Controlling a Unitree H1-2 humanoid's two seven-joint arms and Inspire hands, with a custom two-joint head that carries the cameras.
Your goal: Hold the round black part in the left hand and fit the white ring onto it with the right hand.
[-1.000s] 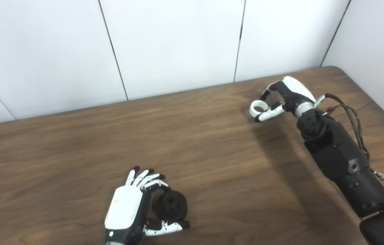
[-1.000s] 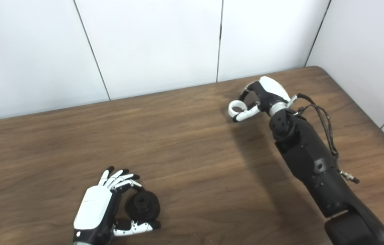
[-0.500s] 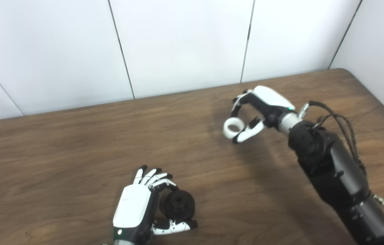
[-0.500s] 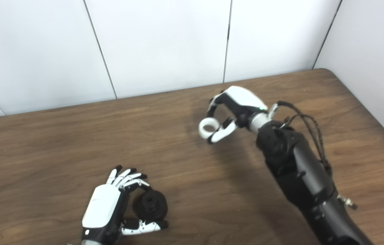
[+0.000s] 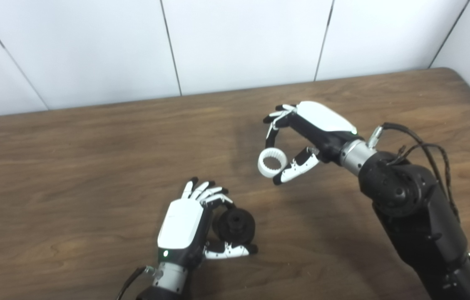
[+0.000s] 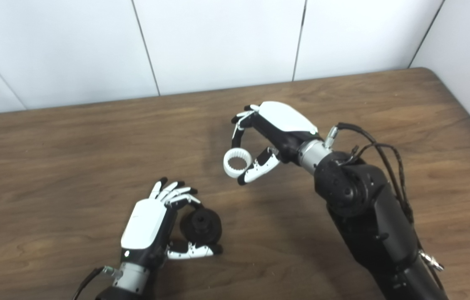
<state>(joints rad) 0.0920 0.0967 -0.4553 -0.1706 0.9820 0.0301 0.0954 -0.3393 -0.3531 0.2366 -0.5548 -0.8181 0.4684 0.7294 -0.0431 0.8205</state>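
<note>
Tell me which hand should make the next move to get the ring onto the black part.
Right. The right hand already holds the white ring above the table, apart from the black part. The left hand is closed around that part, so it likely should just hold it.

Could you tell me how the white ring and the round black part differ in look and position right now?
The white ring is a thin open hoop with a ridged inner wall; the round black part is a thicker, solid disc with a raised hub. The ring hangs in the right hand, farther back over the table; the black part sits in the left hand, nearer the camera. Both are round and gripped.
</note>
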